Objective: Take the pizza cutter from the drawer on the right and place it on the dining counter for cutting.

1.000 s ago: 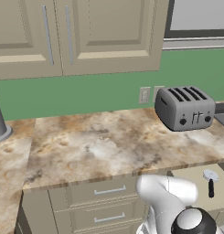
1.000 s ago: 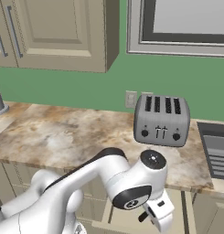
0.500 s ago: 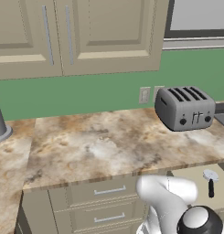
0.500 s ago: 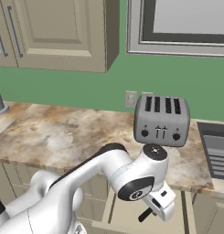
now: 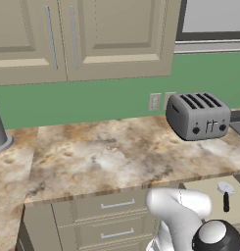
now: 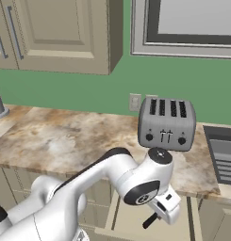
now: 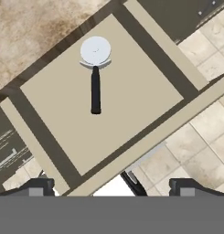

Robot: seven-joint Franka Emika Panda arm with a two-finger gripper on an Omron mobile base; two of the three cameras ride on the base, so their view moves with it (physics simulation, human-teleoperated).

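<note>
The pizza cutter lies flat on the floor of the open drawer, with its pale round wheel toward the worktop and its black handle pointing at me. My gripper hangs above the drawer's front edge, open and empty, its fingertips set wide apart and well short of the cutter. From the left base, the cutter rests in the pulled-out drawer below the worktop's right end. From the right base, the gripper hovers over the drawer, covering most of the cutter. The dining counter is out of view.
A silver toaster stands on the marbled worktop against the green wall, just behind the drawer. Shut beige drawers sit to the drawer's left. A dark metal basin lies at the worktop's right end. Tiled floor shows beyond the drawer front.
My arm has shifted slightly over the open drawer. The gripper has stayed open, and the cutter has not moved.
</note>
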